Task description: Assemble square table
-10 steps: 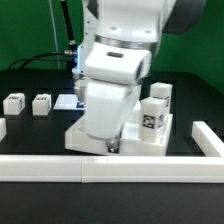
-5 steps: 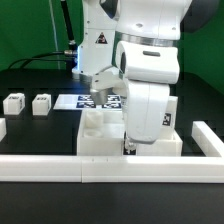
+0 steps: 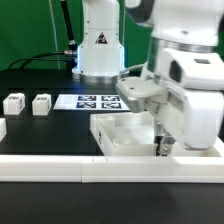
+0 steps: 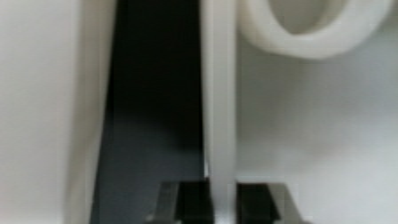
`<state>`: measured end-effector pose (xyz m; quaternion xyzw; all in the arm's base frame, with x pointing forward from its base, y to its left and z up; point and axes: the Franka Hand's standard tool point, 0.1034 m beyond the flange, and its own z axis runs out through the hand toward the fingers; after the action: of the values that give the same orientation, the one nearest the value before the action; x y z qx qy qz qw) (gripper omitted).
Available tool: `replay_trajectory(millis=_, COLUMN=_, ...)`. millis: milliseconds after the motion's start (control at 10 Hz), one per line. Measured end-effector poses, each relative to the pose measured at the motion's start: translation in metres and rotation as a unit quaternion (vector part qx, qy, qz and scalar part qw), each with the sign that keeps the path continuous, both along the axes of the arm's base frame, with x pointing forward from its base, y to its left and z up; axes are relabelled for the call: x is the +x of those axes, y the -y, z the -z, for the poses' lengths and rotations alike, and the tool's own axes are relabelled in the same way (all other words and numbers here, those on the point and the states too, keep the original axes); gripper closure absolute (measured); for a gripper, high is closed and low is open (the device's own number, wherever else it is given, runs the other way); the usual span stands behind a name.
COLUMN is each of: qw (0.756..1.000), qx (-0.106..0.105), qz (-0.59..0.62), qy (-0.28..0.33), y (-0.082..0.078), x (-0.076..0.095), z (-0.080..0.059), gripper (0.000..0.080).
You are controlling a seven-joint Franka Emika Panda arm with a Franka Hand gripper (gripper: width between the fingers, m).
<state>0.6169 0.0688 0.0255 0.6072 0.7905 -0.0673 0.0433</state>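
Observation:
The white square table slab point(image 3: 128, 138) lies on the black table against the front rail, right of centre in the exterior view. My gripper point(image 3: 162, 148) is shut on the slab's front edge near its middle, and the big white arm hides its right side. In the wrist view the gripper point(image 4: 217, 200) has a thin white slab edge point(image 4: 217, 110) between its two dark fingers, and a round corner hole point(image 4: 295, 30) shows beyond. Two white legs point(image 3: 14, 103) point(image 3: 41, 103) with tags lie end-on at the exterior view's far left.
The marker board point(image 3: 96, 101) lies flat behind the slab, in front of the robot base point(image 3: 98, 50). The long white border rail point(image 3: 60, 168) runs along the front and turns back at the exterior view's right point(image 3: 214, 150).
The arm has swept from the exterior view's centre to its right, and the slab has slid right with it along the front rail. The tagged legs seen on the slab are now hidden by the arm.

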Motion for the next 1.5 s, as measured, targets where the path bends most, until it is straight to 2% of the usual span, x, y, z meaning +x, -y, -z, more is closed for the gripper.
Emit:
replay_trajectory(millis=100, qw=1.0, qx=-0.008, qz=-0.025, qy=0.002, y=0.001, x=0.003, z=-0.002, gripper=0.0745)
replay_trajectory(millis=600, qw=0.992, qx=-0.012, qz=-0.124, qy=-0.032, y=0.011, x=-0.007, z=0.004, gripper=0.0745)
replay_trajectory(millis=800, qw=0.983, qx=-0.013, qz=-0.178, qy=-0.048, y=-0.013, x=-0.016, z=0.006, gripper=0.0745)
replay_trajectory(millis=1000, qw=0.973, qx=-0.016, qz=-0.226, qy=-0.05, y=-0.014, x=-0.018, z=0.006, gripper=0.0745)
replay_trajectory(millis=1100, qw=0.963, qx=-0.009, qz=-0.266, qy=-0.048, y=-0.01, x=-0.025, z=0.006, gripper=0.0745)
replay_trajectory(millis=1400, qw=0.949, qx=-0.015, qz=-0.309, qy=-0.067, y=-0.004, x=-0.029, z=0.006, gripper=0.0742)
replay_trajectory(millis=1500, qw=0.937, qx=-0.015, qz=-0.34, qy=-0.079, y=-0.004, x=-0.032, z=0.006, gripper=0.0742)
